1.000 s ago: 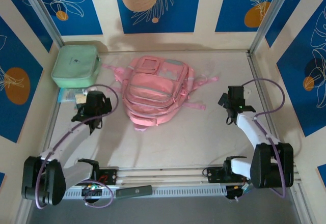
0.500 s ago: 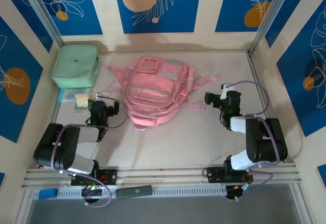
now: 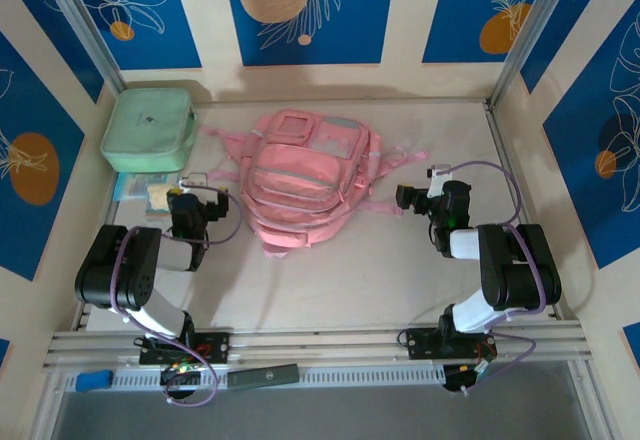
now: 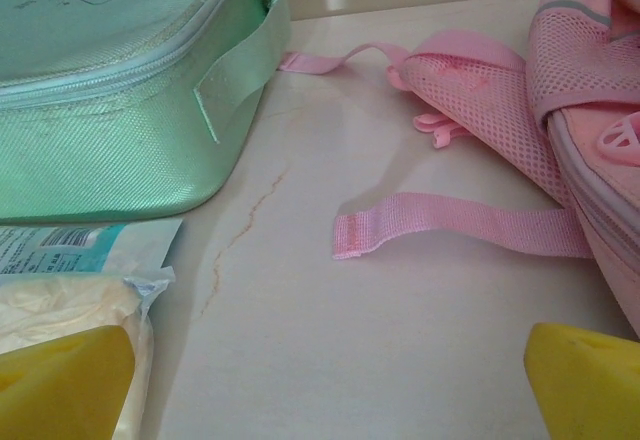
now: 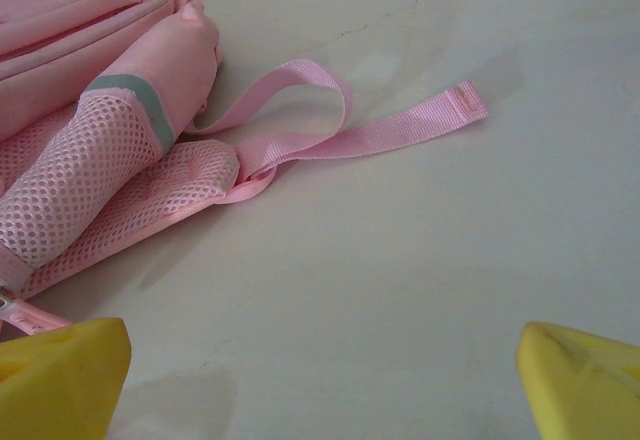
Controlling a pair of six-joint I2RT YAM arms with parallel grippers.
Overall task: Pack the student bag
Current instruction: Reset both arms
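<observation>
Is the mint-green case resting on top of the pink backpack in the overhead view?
No, the mint-green case sits in the far-left corner, to the left of the pink backpack, not on it.

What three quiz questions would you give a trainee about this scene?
1. True or false: the left tool and the right tool are both open and hold nothing.
2. What sits in the table's far left corner? A. a green case; B. a red box; C. a bottle.
3. Fill in: seen from above, the bag lies ___ the two tools.

Key: 1 true; 2 A; 3 between.
</observation>
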